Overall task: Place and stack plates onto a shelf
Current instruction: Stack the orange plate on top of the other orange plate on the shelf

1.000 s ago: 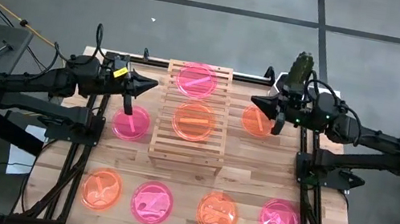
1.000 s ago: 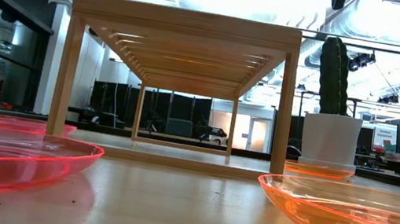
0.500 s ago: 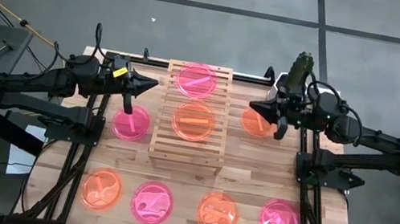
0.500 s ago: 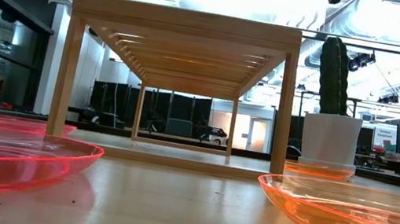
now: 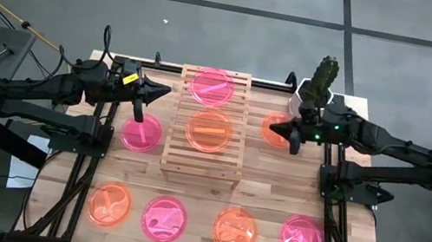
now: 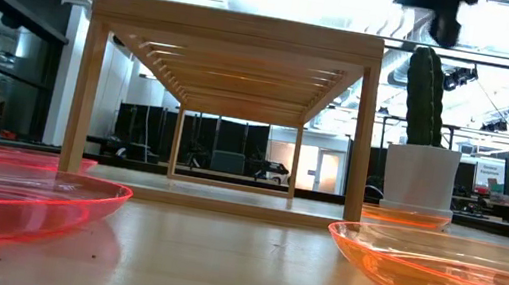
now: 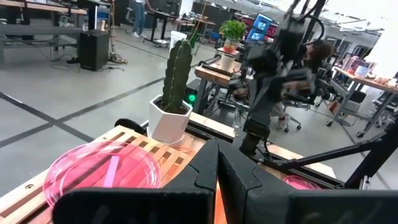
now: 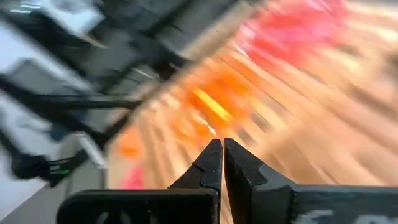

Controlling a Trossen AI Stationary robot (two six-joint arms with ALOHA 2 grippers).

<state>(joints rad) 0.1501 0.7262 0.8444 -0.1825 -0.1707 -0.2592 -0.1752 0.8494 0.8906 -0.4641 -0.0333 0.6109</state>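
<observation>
The light wooden slatted shelf stands mid-table, with a pink plate and an orange plate lying flat on its top. A pink plate lies on the table left of it, an orange plate right of it. A row of several pink and orange plates lies near the front edge. My left gripper hovers shut beside the shelf's far left corner. My right gripper is shut over the right orange plate's left rim; in its wrist view the shut tips point at blurred orange.
A cactus in a white pot stands at the far right corner, behind my right arm. In the low view the shelf's legs leave open space beneath its top. Bare plank tabletop lies between the shelf and the front row.
My right gripper has swung toward the near edge and down, from beside the shelf's far right corner to over the right orange plate, moving fast enough to blur its wrist view. Its arm now shows at the top of the low view. The plates have stayed put.
</observation>
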